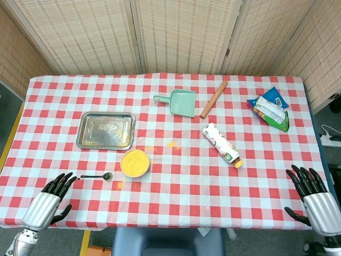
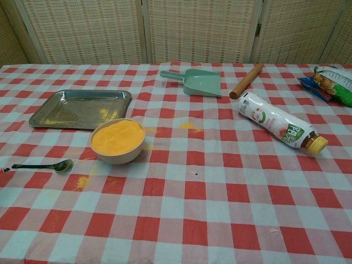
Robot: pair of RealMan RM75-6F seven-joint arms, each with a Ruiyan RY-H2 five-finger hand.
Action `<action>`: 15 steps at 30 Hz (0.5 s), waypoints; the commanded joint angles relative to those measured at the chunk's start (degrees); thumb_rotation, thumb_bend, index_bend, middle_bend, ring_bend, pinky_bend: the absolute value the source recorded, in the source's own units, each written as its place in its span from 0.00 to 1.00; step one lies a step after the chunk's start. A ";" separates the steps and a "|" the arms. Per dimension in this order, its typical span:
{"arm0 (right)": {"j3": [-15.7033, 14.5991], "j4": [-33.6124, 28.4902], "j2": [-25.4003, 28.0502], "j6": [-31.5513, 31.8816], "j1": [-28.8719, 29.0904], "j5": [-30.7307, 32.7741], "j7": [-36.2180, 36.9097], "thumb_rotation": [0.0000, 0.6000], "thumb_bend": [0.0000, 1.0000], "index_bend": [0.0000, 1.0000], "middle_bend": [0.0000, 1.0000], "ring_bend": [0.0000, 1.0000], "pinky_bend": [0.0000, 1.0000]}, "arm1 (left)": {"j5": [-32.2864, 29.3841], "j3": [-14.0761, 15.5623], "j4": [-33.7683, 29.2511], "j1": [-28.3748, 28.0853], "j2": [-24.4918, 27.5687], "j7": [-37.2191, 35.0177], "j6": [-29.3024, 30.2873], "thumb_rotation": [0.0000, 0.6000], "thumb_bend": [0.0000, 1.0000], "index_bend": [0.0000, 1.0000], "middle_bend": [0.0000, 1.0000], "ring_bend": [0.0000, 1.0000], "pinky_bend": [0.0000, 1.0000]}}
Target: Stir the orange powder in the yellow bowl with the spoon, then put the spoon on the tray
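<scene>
A yellow bowl (image 1: 134, 162) (image 2: 117, 141) full of orange powder sits near the table's front left. Just left of it a small dark spoon (image 1: 97, 176) (image 2: 45, 165) lies flat on the cloth, bowl end toward the yellow bowl. A steel tray (image 1: 105, 130) (image 2: 80, 108) lies behind them. My left hand (image 1: 50, 200) hovers at the front left edge, fingers spread, its fingertips a short way from the spoon's handle end. My right hand (image 1: 311, 197) is at the front right corner, fingers apart, holding nothing. Neither hand shows in the chest view.
A green dustpan (image 1: 179, 102) (image 2: 195, 82) and a wooden rolling pin (image 1: 213, 98) (image 2: 246, 80) lie at the back centre. A white bottle (image 1: 221, 144) (image 2: 280, 127) lies on its side to the right, a snack bag (image 1: 270, 108) (image 2: 330, 82) beyond. Spilled orange powder (image 2: 82, 181) dots the cloth.
</scene>
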 commanded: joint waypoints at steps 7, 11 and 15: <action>0.00 -0.66 -0.46 -1.16 0.85 -0.88 -0.71 1.00 0.04 0.00 0.00 0.00 0.00 | -0.05 0.29 -1.19 -0.59 -0.86 3.34 -2.90 1.00 0.38 0.00 0.18 0.13 0.40; 0.13 -0.93 -0.79 -2.65 1.41 -0.17 -1.12 1.00 0.04 0.00 0.00 0.00 0.00 | -1.46 -1.29 -2.74 -2.21 -1.88 5.43 -5.44 1.00 0.39 0.03 0.71 0.63 0.90; 0.28 -1.40 -0.97 -2.44 1.61 -0.26 0.30 1.00 0.04 0.00 0.00 0.00 0.00 | -2.50 -3.02 -3.72 -4.07 -4.02 10.25 -8.01 1.00 0.39 0.31 1.00 0.98 1.00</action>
